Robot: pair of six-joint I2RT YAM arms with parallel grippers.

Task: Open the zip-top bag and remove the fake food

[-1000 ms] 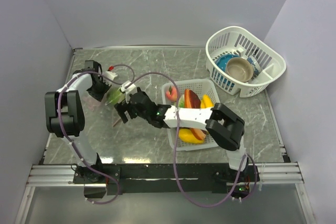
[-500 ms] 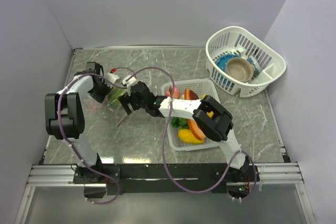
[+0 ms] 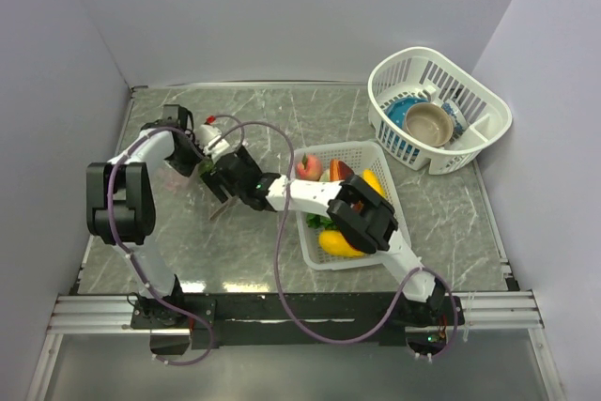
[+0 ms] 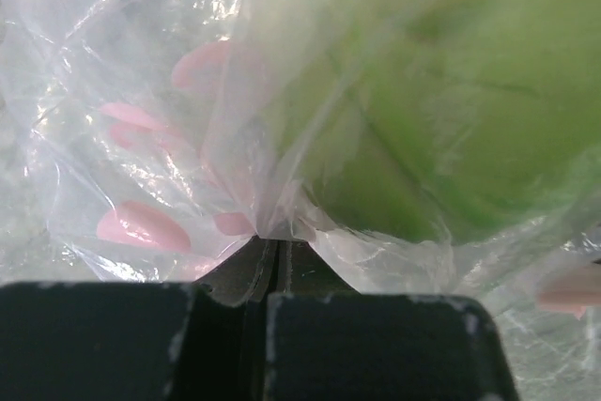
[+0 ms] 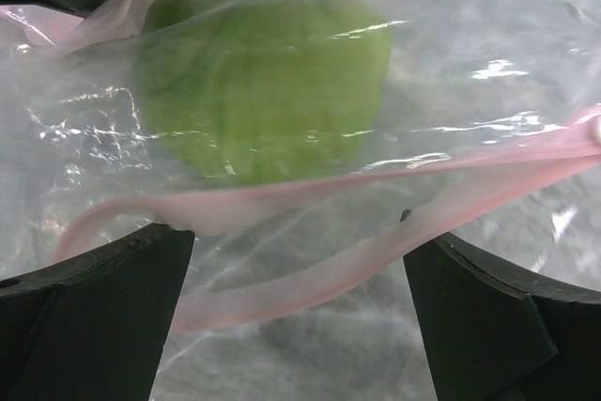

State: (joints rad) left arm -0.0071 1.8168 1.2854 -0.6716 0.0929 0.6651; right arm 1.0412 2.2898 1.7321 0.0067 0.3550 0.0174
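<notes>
The clear zip-top bag (image 3: 210, 174) hangs at the table's left between my two grippers. My left gripper (image 3: 192, 151) is shut on a pinch of its plastic (image 4: 278, 228). A green fake food piece (image 5: 263, 91) sits inside the bag and also fills the left wrist view (image 4: 423, 91). The pink zip strip (image 5: 310, 260) is parted into a loop at the bag's mouth. My right gripper (image 5: 296, 279) is open, with its fingers (image 5: 94, 316) on either side of that mouth and nothing between them but the strip. In the top view my right gripper (image 3: 232, 177) is right next to the bag.
A white perforated tray (image 3: 368, 149) right of the bag holds a pink-red fruit (image 3: 308, 168), an orange and dark red slice (image 3: 342, 172), a yellow banana (image 3: 338, 243) and green lettuce (image 3: 321, 222). A white basket (image 3: 488, 110) with blue and tan bowls stands at the back right.
My left gripper has drawn the bag farther back and a little right. My right gripper has followed it down and back, stretching the arm across the tray.
</notes>
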